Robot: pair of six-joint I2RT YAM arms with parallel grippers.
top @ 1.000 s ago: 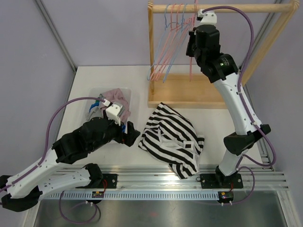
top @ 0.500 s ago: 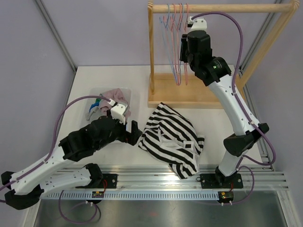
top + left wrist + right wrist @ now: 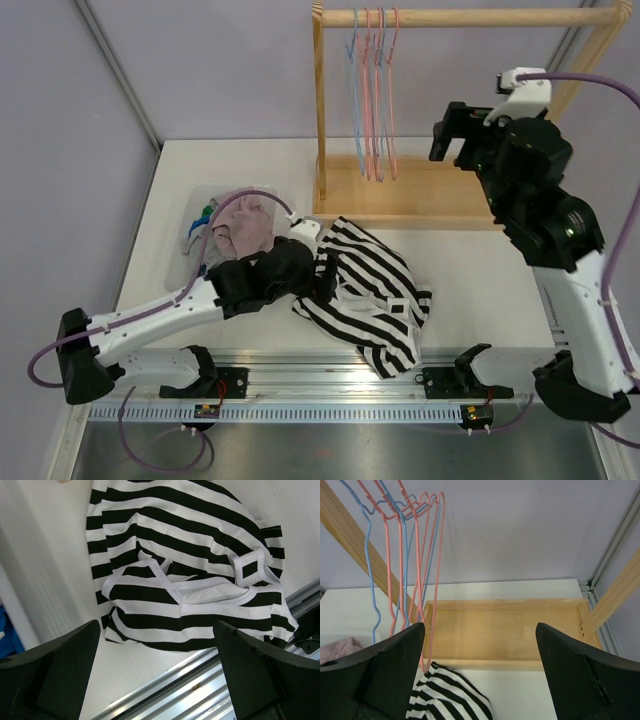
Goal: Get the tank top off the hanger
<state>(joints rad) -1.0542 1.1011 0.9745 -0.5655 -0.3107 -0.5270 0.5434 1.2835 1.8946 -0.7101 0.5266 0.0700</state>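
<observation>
The black-and-white striped tank top (image 3: 365,295) lies crumpled on the table, off any hanger; it fills the left wrist view (image 3: 185,575) and shows low in the right wrist view (image 3: 450,695). Several bare pink and blue wire hangers (image 3: 372,100) hang on the wooden rail, seen close in the right wrist view (image 3: 405,555). My left gripper (image 3: 325,280) is open at the tank top's left edge, its jaws (image 3: 157,675) empty above the cloth's near hem. My right gripper (image 3: 455,130) hangs open and empty to the right of the hangers, facing the rack base (image 3: 480,675).
A clear bin (image 3: 196,205) with pink and blue clothes stands at the left. The wooden rack has a post (image 3: 319,100) and a base tray (image 3: 420,190) behind the tank top. An aluminium rail (image 3: 340,375) runs along the table's near edge, also in the left wrist view (image 3: 200,680).
My right gripper opened, let go at the hangers and drew back to the right; the hangers swung back to hang straight. My left arm moved right to the tank top's edge.
</observation>
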